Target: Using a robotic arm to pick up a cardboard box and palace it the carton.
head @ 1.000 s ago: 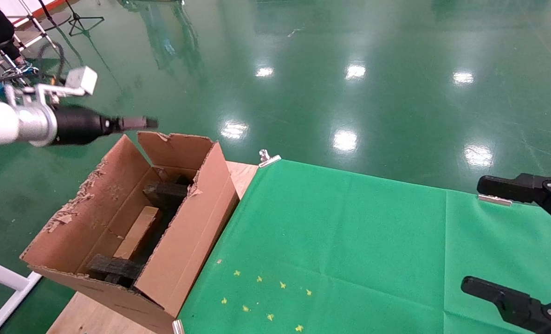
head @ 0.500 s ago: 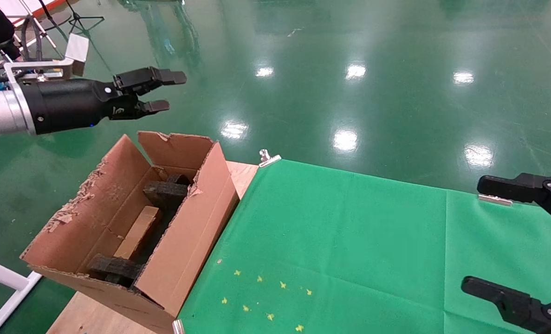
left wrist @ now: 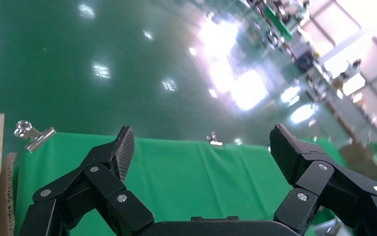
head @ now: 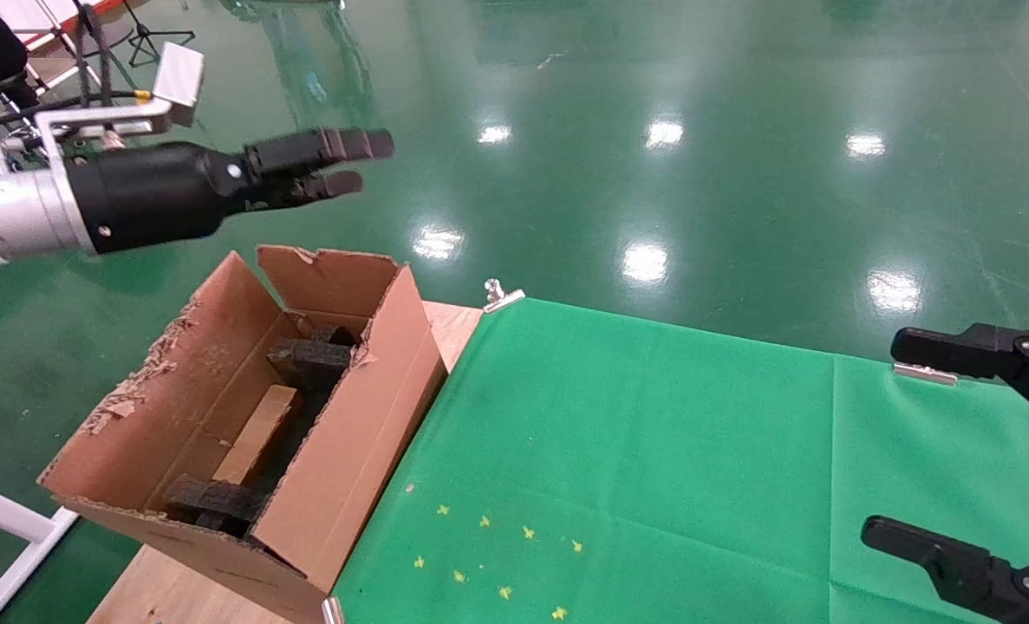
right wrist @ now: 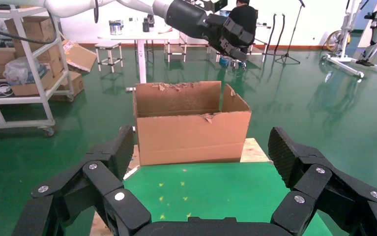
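Since the earlier frame the robotic arm [head: 72, 204] has swung further right, so its left gripper [head: 354, 165] now hangs empty, fingers spread apart, above and beyond the far end of the carton [head: 341, 451]. The cardboard box [head: 258, 433] lies inside the carton, between the black foam inserts [head: 310, 360] at its far and near ends, on the left end of the table beside the green cloth [head: 653, 451]. The right gripper [head: 956, 451] rests wide open and empty at the near right edge.
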`<state>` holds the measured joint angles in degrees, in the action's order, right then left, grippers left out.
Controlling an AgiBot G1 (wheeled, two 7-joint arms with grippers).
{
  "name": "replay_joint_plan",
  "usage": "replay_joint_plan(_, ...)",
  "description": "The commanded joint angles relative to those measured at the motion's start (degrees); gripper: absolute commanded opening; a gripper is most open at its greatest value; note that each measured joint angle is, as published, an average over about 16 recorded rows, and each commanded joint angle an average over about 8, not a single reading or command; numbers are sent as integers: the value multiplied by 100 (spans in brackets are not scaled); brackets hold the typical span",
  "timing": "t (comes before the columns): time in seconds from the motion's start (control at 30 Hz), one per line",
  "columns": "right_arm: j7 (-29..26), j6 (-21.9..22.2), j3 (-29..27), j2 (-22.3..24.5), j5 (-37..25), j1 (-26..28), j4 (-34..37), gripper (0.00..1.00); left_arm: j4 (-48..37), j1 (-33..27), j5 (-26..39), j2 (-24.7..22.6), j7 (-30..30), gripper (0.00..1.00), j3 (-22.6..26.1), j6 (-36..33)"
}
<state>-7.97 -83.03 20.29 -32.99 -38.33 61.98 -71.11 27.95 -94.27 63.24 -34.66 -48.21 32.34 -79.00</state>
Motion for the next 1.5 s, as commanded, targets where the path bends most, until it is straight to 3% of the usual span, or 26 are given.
replay_joint_plan(0.03, 0, 0, 0, 0, 0, 0, 0, 100, 179, 128, -84, -1, 147, 100, -64, -26)
replay_joint_plan(1.5, 0, 0, 1, 0, 0, 0, 0, 100, 4143, 2970, -1941, -33, 3401, 100, -1482, -608)
